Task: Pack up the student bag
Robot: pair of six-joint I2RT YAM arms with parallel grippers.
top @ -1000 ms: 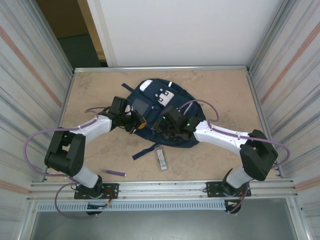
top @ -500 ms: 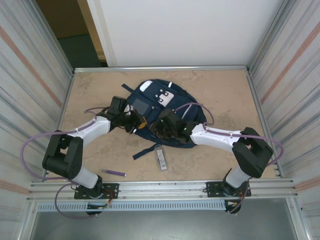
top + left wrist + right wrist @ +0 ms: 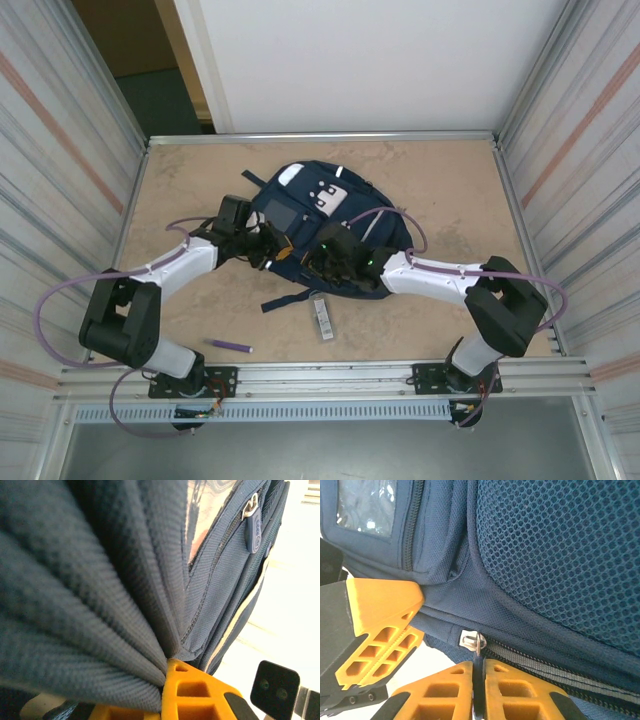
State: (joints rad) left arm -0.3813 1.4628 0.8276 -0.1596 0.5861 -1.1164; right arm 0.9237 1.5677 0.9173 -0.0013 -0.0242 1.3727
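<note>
- Purple pen (image 3: pixel 230 345) lies nearest the arm bases on the table (image 3: pixel 200 180). A small grey bar (image 3: pixel 322 318) sits just off the bag's near edge, so both are outside waiting.
- Next up, the right gripper (image 3: pixel 479 666): its yellow fingers are pinched narrow on the tab of the zip pull (image 3: pixel 471 641), with the metal slider just above the fingertips.
- Right beside it, the left gripper (image 3: pixel 152 687) is clamped on a bunched fold of navy cloth. That's the anchor.
- The student bag (image 3: pixel 362 200) lies flat mid-table with its near edge caught between the two arms.
- The step looks like running that zip open. Best bet is to draw the tab low and along the line of teeth, not up and away, as a thin tab could slip out of so small a pinch.
- The left side should hold firm with a gentle pull the opposite way. Slack cloth is likely to ruck up ahead of the slider and jam it.
- Watch the loose strap (image 3: pixel 280 300) at the near-left corner, which could drag along.
- Farther off, the clear window pocket (image 3: pixel 365 505) and the white patch (image 3: pixel 330 195) need nothing yet.
</note>
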